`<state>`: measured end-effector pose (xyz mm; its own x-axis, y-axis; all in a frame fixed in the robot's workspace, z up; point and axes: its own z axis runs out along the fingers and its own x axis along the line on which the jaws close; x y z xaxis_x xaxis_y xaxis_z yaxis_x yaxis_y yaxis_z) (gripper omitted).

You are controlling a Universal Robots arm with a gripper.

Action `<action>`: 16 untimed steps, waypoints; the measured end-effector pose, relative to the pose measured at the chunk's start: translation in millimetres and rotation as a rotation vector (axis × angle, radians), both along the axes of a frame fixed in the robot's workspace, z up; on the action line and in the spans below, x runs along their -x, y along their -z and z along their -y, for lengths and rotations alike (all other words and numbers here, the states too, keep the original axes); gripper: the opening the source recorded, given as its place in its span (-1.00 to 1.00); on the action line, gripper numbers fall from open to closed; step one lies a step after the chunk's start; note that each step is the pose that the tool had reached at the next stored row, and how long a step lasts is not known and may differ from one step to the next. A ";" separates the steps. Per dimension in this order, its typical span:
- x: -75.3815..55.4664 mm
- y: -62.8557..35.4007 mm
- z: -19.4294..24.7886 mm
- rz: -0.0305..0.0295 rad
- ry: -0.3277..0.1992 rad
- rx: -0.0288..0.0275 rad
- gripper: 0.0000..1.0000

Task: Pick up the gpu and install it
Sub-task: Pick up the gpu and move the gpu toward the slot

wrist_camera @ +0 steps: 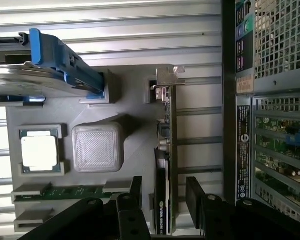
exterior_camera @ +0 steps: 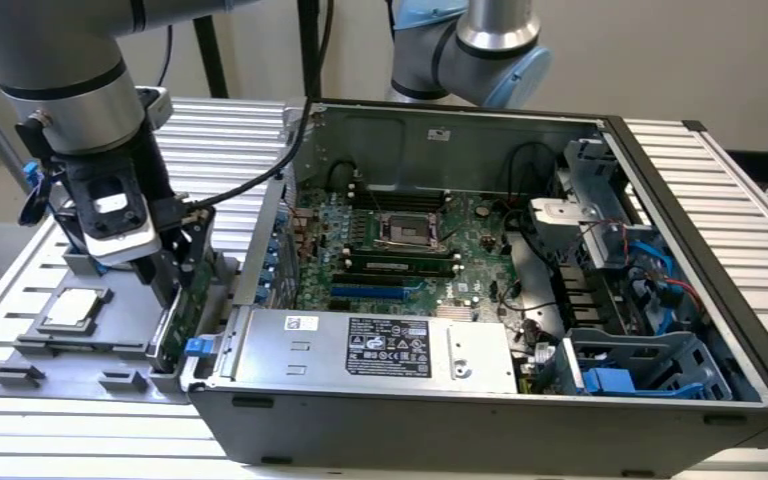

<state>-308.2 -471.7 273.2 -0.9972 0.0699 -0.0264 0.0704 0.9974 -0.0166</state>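
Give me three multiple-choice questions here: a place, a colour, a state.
1. Where is the thin green circuit-board card? A on edge in the grey plastic tray; B inside the computer case; C in midair.
2. What colour is the silver hard drive's plastic frame? A red; B blue; C yellow.
3. How is the black pincer? A shut on the card; B shut, holding nothing; C open astride the card.
Answers: A, it stands in a tray slot; B, the frame is plainly blue; C, gaps show either side.

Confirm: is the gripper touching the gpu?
Apart. In the wrist view the open gripper straddles the gpu, which stands on edge, and a clear gap shows between each finger and the card.
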 end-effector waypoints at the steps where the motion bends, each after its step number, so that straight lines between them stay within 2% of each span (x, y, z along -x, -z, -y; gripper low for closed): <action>1: -0.2 1.8 0.2 0.0002 0.000 -0.0006 -0.04; 4: -0.6 7.2 0.8 0.0004 0.000 -0.0038 -0.04; 6: -0.6 10.5 1.3 0.0006 0.000 -0.0090 -0.04; 13: -0.6 20.1 3.6 0.0026 0.000 -0.0362 -0.04; 14: -0.6 21.6 4.3 0.0027 0.000 -0.0384 -0.04; 16: -0.6 23.4 5.1 0.0028 0.000 -0.0392 -0.04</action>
<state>-307.7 -476.8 249.8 -0.9971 0.0712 -0.0265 0.0706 0.9972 0.0227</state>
